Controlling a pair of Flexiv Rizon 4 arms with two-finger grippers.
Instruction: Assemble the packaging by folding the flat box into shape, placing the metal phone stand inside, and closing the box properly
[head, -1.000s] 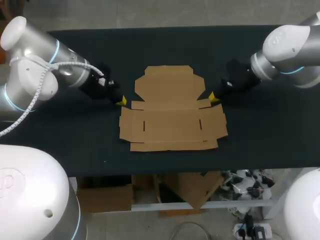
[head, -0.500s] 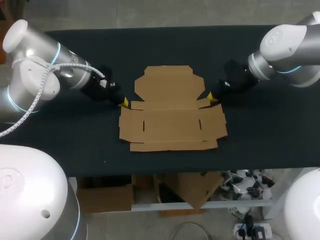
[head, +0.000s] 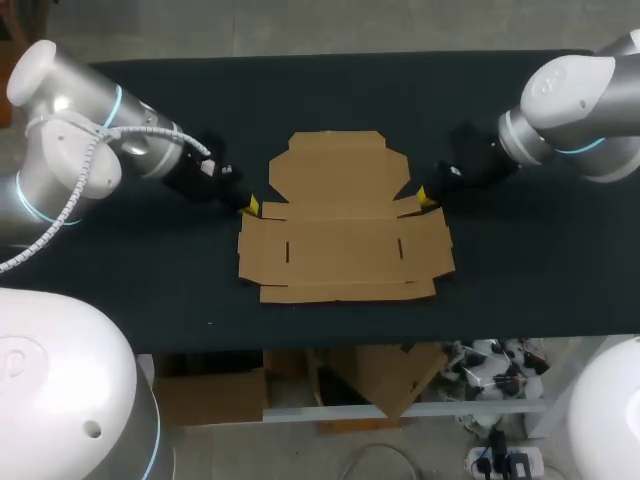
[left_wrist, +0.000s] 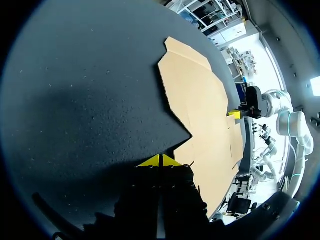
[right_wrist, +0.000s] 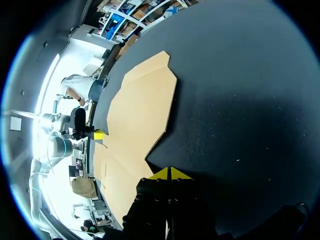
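L gripper (head: 251, 207) & R gripper (head: 424, 195) nudged in to flat box (head: 340, 230) mid-tabletop (head: 530, 280); jaws closed, empty. Folding prob next.

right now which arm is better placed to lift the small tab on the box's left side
Left. The left claw sits shut at the flat box's left notch, tips beside that tab; the right claw is across the cardboard at the opposite notch.
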